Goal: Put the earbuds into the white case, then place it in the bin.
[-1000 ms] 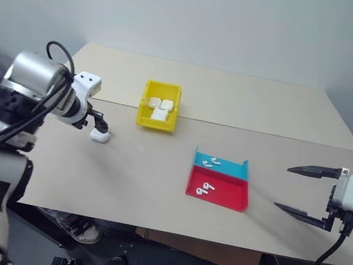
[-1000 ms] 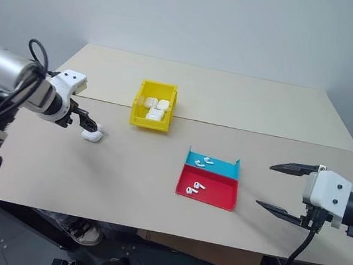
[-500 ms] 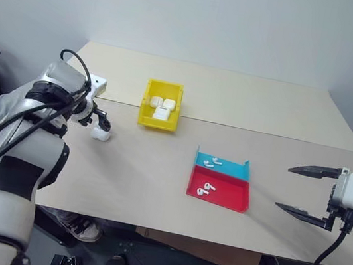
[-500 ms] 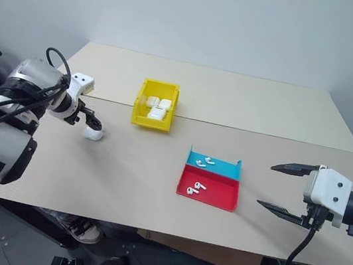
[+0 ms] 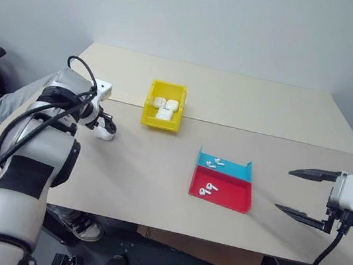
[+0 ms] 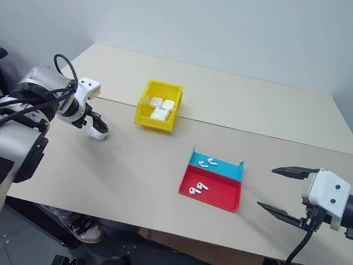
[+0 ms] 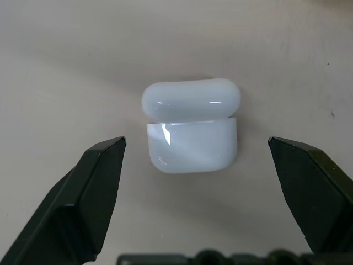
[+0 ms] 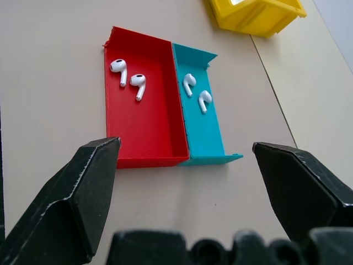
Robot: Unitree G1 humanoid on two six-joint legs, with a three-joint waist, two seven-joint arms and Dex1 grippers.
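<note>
On the beige counter (image 5: 157,170), the left pincer (image 7: 196,152) hangs directly over a white case (image 7: 191,125) that lies near the counter's left side, its lid shut; the two black fingers (image 7: 91,193) stand wide apart, one on either side of the case with bare counter between each fingertip and the case, so nothing is gripped. In the head views this same white case (image 5: 103,133) shows just at the tip of the left arm's wrist, to the left of the yellow bin (image 5: 164,106). The bin sits further back toward the middle of the counter and holds three more white cases (image 5: 165,108) lying close together on its floor. Toward the near right of the counter sits a shallow tray (image 8: 157,105) with a red compartment and a teal one side by side; the teal half is the one nearer the bin. Two earbuds (image 8: 128,76) lie in the red compartment close to each other, and another pair of earbuds (image 8: 197,91) lies in the teal compartment. The right pincer (image 5: 302,195) is held out over the right edge of the counter, well apart from the tray and pointing toward it, its fingers spread wide and empty, with the tray framed between them in the right wrist view.
</note>
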